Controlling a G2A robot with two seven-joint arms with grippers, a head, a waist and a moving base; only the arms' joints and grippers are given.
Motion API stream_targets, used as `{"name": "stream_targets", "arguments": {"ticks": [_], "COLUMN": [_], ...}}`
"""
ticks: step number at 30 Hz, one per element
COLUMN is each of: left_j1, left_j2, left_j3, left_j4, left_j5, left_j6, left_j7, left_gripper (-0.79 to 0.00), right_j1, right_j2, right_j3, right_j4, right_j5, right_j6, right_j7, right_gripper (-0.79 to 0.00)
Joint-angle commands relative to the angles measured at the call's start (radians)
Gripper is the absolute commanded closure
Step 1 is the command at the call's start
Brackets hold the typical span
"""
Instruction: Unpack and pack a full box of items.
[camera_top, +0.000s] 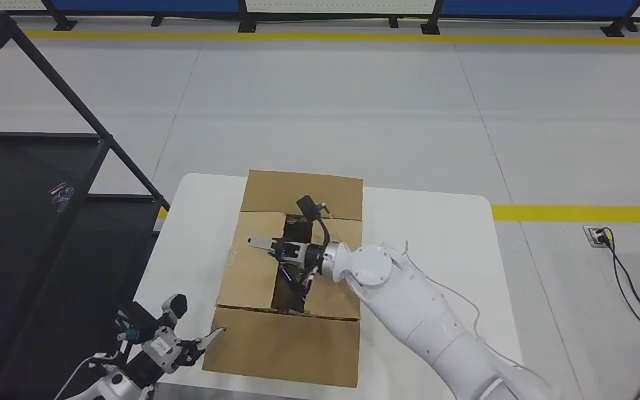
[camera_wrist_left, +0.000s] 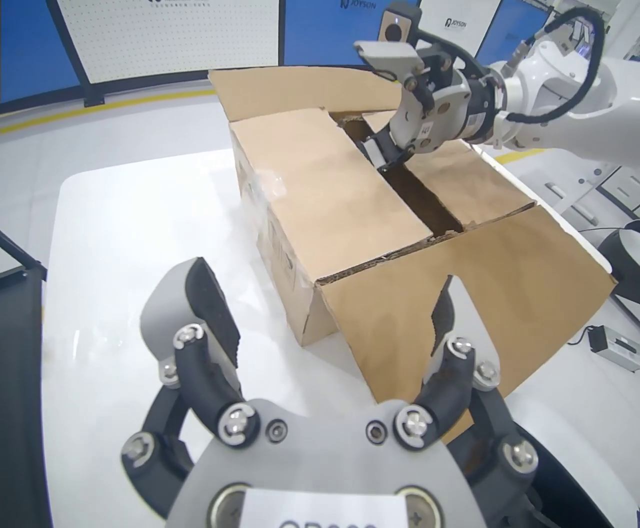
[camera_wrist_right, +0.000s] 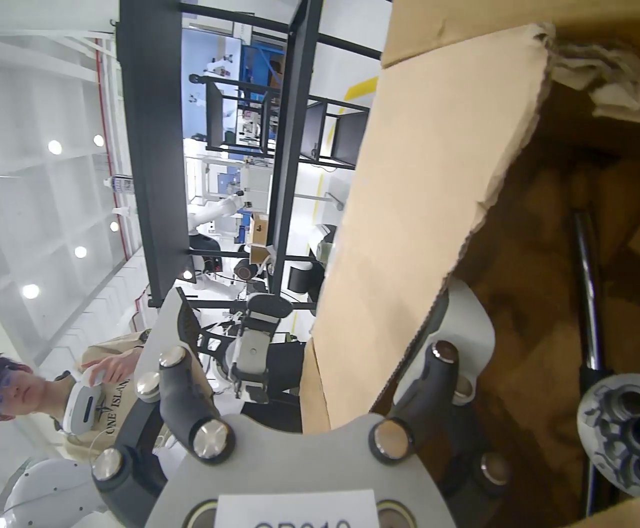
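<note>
Where the white table (camera_top: 195, 230) fills the lower middle of the top view, a brown cardboard box (camera_top: 290, 350) sits at its centre with the outer flaps folded outward and two inner flaps partly closed, leaving a dark gap between them. At the middle of the frame the right gripper (camera_top: 280, 262) reaches over that gap. Its fingers are spread wide, with one inside the box and one outside, so the edge of an inner flap (camera_wrist_right: 400, 200) lies between them without being clamped. Inside the box are crumpled brown paper (camera_wrist_right: 590, 65), a dark metal rod (camera_wrist_right: 587, 280) and a grey wheel-like part (camera_wrist_right: 607, 425).

In the lower left of the frame the left gripper (camera_top: 195, 345) hovers just off the box's near corner, fingers wide apart and holding nothing.

A printed label (camera_wrist_left: 280, 245) runs along the box's side wall. Each gripper body carries a white sticker with dark print (camera_wrist_left: 320, 510), cut off at the edge. Another small printed sticker sits on the right gripper's side (camera_wrist_left: 426, 131).

Pale grey floor surrounds the table, marked with yellow lines (camera_top: 560, 212). A black metal frame (camera_top: 60, 200) stands at the left, and a power strip (camera_top: 598, 236) lies at the right edge.
</note>
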Motion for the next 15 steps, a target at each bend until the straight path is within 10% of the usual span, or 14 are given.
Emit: {"name": "stream_targets", "arguments": {"ticks": [1,15], "left_j1": [-0.002,-0.089], "left_j2": [-0.001,-0.016], "left_j3": [0.013,0.11], "left_j4": [-0.008,-0.033], "left_j5": [0.013,0.026], "left_j6": [0.012,0.228], "left_j7": [-0.002,-0.069], "left_gripper": [-0.785,-0.785], "right_j1": [0.002,-0.002], "right_j2": [-0.005,-0.037], "right_j3": [0.005,0.013], "right_j4": [-0.001,-0.059], "right_j5": [0.017,0.018], "right_j6": [-0.024,-0.144], "right_j7": [0.012,0.041], "right_gripper": [-0.785,-0.785]}}
